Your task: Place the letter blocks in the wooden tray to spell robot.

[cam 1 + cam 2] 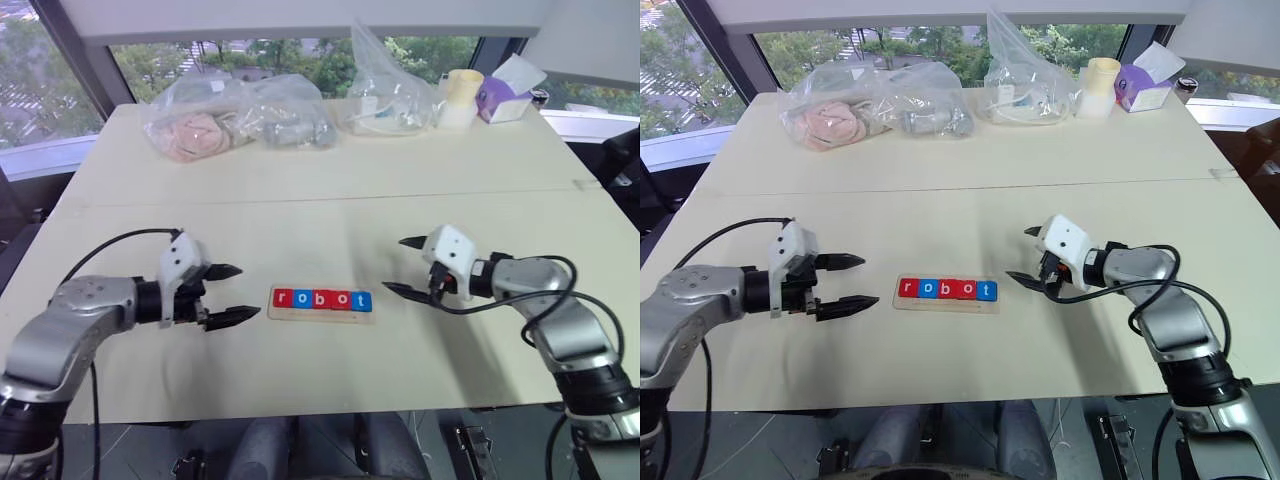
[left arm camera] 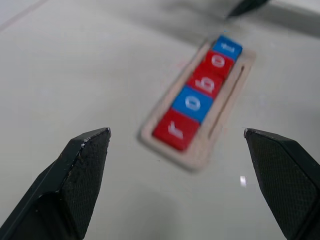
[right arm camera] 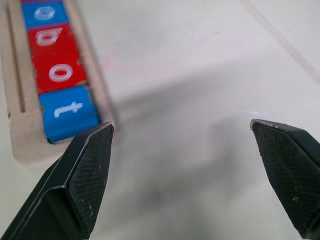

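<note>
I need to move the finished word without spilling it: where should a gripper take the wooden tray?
Probably across the wooden tray's short end, from its open side: the left gripper and right gripper already flank those ends, and the letter blocks cover the top.

Bright daylight from windows (image 1: 60, 90) along top of frame; soft shadows on table (image 1: 330, 200); wrist views blurred, wooden tray (image 2: 200, 150) smeared.

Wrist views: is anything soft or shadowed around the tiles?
Left wrist view: the wooden tray and letter blocks look slightly soft, letters still readable. Right wrist view: tiles near the edge blur, and a broad grey shadow lies on the table beside the tray.
</note>
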Robot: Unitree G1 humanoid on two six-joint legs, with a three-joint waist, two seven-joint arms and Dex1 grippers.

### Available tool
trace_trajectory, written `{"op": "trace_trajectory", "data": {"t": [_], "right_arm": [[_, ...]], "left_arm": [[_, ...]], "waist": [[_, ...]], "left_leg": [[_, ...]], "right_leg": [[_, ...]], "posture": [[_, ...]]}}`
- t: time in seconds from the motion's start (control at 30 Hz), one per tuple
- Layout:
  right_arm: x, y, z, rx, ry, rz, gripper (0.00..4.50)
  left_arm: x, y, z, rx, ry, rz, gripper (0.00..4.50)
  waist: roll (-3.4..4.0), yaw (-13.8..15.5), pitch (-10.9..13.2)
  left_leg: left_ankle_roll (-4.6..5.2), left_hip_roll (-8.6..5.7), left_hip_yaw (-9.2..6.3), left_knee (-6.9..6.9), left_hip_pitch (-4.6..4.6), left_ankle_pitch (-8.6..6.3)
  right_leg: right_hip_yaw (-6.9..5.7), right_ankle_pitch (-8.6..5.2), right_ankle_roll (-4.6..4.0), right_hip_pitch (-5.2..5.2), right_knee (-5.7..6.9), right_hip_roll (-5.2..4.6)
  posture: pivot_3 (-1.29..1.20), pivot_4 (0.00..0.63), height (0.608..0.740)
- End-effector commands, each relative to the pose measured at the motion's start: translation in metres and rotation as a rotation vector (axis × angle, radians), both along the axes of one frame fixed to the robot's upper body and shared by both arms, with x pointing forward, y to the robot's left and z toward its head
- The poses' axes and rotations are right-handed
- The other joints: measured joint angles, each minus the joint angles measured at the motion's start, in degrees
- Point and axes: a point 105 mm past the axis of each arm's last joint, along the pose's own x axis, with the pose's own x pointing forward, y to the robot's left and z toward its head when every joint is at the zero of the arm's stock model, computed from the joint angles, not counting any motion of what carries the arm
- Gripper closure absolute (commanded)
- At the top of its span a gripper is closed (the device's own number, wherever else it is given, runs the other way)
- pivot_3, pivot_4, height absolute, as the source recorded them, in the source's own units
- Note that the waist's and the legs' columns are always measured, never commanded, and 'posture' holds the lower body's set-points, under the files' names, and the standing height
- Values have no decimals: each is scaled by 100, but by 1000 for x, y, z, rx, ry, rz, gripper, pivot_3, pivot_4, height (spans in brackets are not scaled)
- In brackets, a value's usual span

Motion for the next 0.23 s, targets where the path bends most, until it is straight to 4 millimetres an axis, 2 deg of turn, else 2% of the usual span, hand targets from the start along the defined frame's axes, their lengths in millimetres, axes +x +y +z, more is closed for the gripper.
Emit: {"op": "trace_trajectory", "data": {"t": [0.03,0.13,0.23], "right_arm": [[-30,6,21,168,64,-12,37],[-49,5,12,247,164,-76,37],[-56,-2,-4,252,226,-145,37]], "left_arm": [[-15,12,8,-6,-8,50,0],[-20,16,-2,18,-13,90,0],[-17,16,-13,20,-23,124,0]], "waist": [[0,4,0],[1,15,-1],[-2,32,-6]], "left_leg": [[0,1,-1,-2,0,0],[0,2,-3,-3,-5,-1],[-17,3,0,2,-4,-11]], "right_leg": [[0,0,0,0,0,-2],[1,-2,-2,-5,-1,-4],[2,-1,-4,4,-4,-14]], "posture": [[0,150,740],[0,150,740],[0,150,740]]}}
